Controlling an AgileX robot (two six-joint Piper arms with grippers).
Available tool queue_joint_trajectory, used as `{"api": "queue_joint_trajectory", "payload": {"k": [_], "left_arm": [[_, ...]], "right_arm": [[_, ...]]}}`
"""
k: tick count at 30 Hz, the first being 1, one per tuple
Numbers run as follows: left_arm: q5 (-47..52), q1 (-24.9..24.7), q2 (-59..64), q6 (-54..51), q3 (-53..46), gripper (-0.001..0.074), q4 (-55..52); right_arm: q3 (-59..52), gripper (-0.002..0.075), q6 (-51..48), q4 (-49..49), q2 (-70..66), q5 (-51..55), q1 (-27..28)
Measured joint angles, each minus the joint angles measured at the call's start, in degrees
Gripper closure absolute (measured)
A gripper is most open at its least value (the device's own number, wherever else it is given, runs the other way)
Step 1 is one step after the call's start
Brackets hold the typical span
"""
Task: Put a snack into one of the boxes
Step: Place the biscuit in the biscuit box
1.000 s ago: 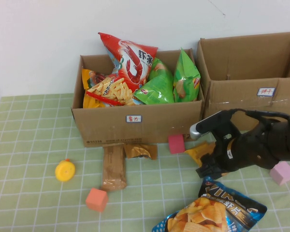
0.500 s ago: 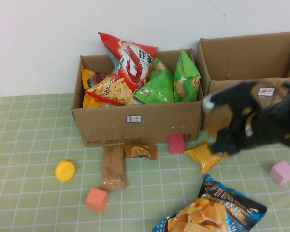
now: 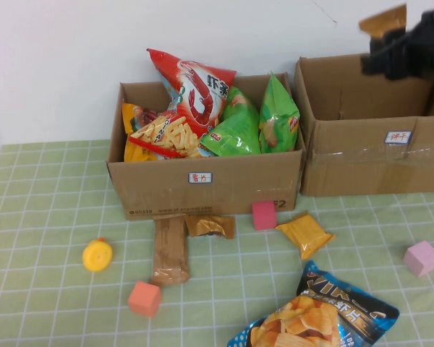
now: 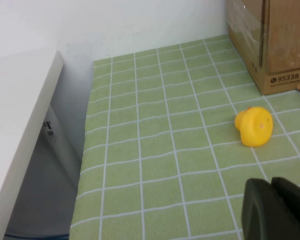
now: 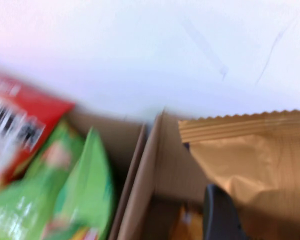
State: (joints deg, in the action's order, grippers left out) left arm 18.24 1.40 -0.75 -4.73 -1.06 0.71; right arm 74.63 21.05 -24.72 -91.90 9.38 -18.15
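Observation:
My right gripper [image 3: 392, 45] is raised high over the back of the right cardboard box [image 3: 362, 163], shut on a golden-brown snack packet [image 3: 383, 20]. In the right wrist view the packet [image 5: 250, 150] hangs against one dark finger [image 5: 220, 215], above the box's open inside. The left box [image 3: 202, 194] is full of chip bags. A yellow packet [image 3: 304, 234], a brown bar [image 3: 170, 249], a small brown packet [image 3: 210, 226] and a blue chip bag [image 3: 315, 318] lie on the green checked table. My left gripper [image 4: 274, 210] is shut and empty, raised over the table near a yellow duck [image 4: 254, 126].
A yellow duck [image 3: 98, 254], an orange cube [image 3: 145, 298], a magenta cube [image 3: 264, 215] and a pink cube [image 3: 422, 258] lie on the table. The wall stands right behind the boxes. The table's left edge [image 4: 87, 165] drops off beside the left gripper.
My right arm has swung up from table level beside the yellow packet to high above the right box, carrying the golden-brown packet. The yellow packet stays on the table.

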Motion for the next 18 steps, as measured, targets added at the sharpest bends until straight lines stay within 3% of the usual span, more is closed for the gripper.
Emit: {"api": "queue_joint_trajectory", "payload": {"k": [8, 13, 18], "left_arm": [[0.00, 0.00, 0.00, -0.11, 0.00, 0.0738, 0.00], [0.00, 0.00, 0.00, -0.11, 0.00, 0.0738, 0.00], [0.00, 0.00, 0.00, -0.11, 0.00, 0.0738, 0.00]], "right_arm": [[10.80, 0.0392, 3.15, -0.03, -14.16, -4.10, 2.40], [15.52, 0.0249, 3.30, -0.03, -19.98, -2.79, 2.40], [19.34, 0.0228, 3.30, -0.13, -20.26, 7.86, 2.40]]}}
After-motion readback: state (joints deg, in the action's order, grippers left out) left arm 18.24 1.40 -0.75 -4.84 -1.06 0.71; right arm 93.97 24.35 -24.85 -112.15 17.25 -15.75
